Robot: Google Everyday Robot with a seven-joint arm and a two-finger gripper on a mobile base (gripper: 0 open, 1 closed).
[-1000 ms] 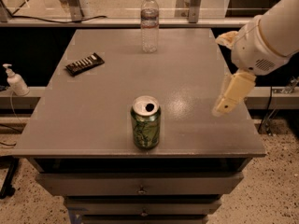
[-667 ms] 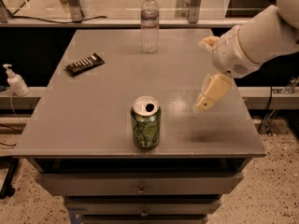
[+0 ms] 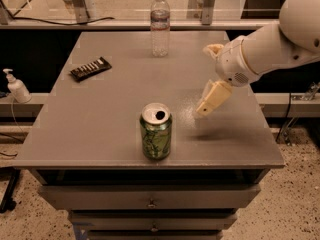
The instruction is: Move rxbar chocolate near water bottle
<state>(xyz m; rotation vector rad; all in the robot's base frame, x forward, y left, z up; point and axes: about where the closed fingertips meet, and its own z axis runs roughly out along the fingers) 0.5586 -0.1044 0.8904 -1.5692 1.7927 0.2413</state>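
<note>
The rxbar chocolate (image 3: 90, 68), a flat black wrapper with pale stripes, lies on the left part of the grey table (image 3: 110, 129). The water bottle (image 3: 160, 25), clear with a white cap, stands at the table's far edge, near the middle. My gripper (image 3: 206, 80) hangs above the right side of the table, open and empty. One pale finger (image 3: 212, 98) points down towards the table. The gripper is far to the right of the bar and nearer the front than the bottle.
An opened green soda can (image 3: 156, 131) stands near the table's front edge, left of the gripper. A small white pump bottle (image 3: 17, 87) stands on a ledge left of the table. Drawers sit under the tabletop. A railing runs behind the table.
My arm and gripper have moved left, from the table's right edge in over the tabletop towards the can. The bar, bottle and can have not moved.
</note>
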